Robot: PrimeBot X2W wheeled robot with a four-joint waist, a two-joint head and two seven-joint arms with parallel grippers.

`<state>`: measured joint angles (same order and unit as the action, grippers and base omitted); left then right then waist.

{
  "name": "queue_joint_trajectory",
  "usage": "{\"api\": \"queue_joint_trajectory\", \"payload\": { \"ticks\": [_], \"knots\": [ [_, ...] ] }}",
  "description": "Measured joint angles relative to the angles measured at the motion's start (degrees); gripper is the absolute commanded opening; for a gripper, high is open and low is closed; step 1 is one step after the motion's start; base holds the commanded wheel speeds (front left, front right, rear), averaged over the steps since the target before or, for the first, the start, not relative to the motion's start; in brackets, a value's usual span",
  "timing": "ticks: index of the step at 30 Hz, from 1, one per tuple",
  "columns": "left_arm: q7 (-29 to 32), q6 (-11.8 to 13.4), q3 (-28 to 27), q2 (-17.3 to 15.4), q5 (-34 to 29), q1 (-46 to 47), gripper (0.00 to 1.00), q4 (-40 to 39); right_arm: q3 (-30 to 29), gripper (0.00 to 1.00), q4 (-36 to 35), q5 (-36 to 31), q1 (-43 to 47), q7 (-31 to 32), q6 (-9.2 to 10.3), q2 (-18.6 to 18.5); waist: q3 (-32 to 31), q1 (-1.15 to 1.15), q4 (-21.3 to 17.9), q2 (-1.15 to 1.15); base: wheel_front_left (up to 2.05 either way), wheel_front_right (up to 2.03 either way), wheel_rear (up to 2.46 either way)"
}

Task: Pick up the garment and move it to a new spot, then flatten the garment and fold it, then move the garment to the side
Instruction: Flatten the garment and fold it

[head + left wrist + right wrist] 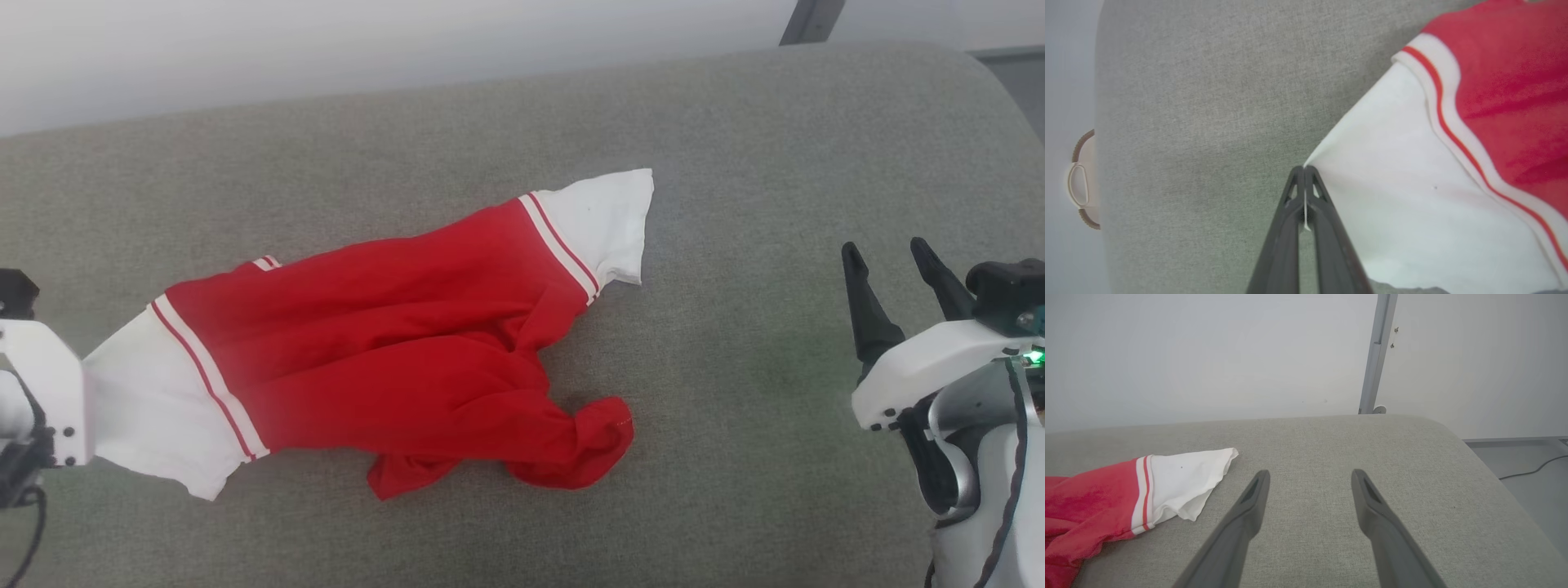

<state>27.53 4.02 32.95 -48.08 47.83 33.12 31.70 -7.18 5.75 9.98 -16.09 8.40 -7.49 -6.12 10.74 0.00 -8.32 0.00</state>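
Note:
The garment (pixel 384 343), a red T-shirt with white striped sleeve ends, lies crumpled and stretched across the grey cushioned surface (pixel 735 147). Its left white sleeve end (pixel 1404 196) is pinched at the corner by my left gripper (pixel 1304 168), which is shut on that cloth. In the head view the left gripper's white housing (pixel 45 392) sits at the far left, against the sleeve. The other white sleeve end (pixel 1184 486) points up and right. My right gripper (pixel 886 253) stands open at the right, apart from the garment, with its fingers (pixel 1249 506) over bare cushion.
The grey cushion's rounded right edge (pixel 1474 449) drops to a floor with a cable (pixel 1531 469). A pale wall and a grey post (pixel 1376 355) stand behind. A beige object (pixel 1079 179) lies past the cushion's edge in the left wrist view.

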Motion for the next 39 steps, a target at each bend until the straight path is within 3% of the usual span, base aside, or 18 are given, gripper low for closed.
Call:
{"api": "queue_joint_trajectory", "payload": {
  "ticks": [9,11,12,13,22,32,39],
  "knots": [
    [-2.2,-1.9,-0.3,4.1,2.2,0.1,0.03,7.3,0.2,1.00,-0.2,0.1,0.0,0.3,0.00,0.0,1.7,0.00,-0.6,0.00,0.00,0.00,0.00],
    [-2.9,-2.4,-0.7,4.7,2.6,0.6,0.48,8.5,0.2,1.00,-0.2,0.1,0.0,0.3,0.00,0.0,1.8,0.00,-0.5,0.00,0.00,0.00,0.00],
    [-3.1,-2.7,-0.8,4.9,2.6,1.0,0.93,8.9,0.2,1.00,-0.2,0.1,-0.1,0.3,0.00,0.0,1.8,0.00,-0.4,0.00,0.00,0.00,0.00],
    [-3.3,-3.0,-0.8,5.0,2.7,1.2,1.00,9.2,0.2,1.00,-0.2,0.1,-0.1,0.3,0.00,0.0,1.7,0.00,-0.2,0.00,0.00,0.00,0.00],
    [-1.4,-5.3,-0.3,5.1,3.2,4.5,1.00,10.7,0.7,1.00,0.2,0.1,-0.3,0.3,0.00,0.1,0.7,0.00,1.3,0.00,0.00,0.00,0.00],
    [6.0,-4.5,0.2,6.3,5.2,6.5,1.00,15.2,1.6,1.00,-0.8,0.5,-0.7,1.1,0.00,-0.1,2.2,0.00,1.5,0.00,0.00,0.00,0.00],
    [6.7,-4.4,-0.6,7.7,6.8,7.6,1.00,18.8,2.2,1.00,-1.8,0.7,-0.7,2.8,0.00,-0.6,3.8,0.00,1.4,0.00,0.00,0.00,0.00]
  ]
}}
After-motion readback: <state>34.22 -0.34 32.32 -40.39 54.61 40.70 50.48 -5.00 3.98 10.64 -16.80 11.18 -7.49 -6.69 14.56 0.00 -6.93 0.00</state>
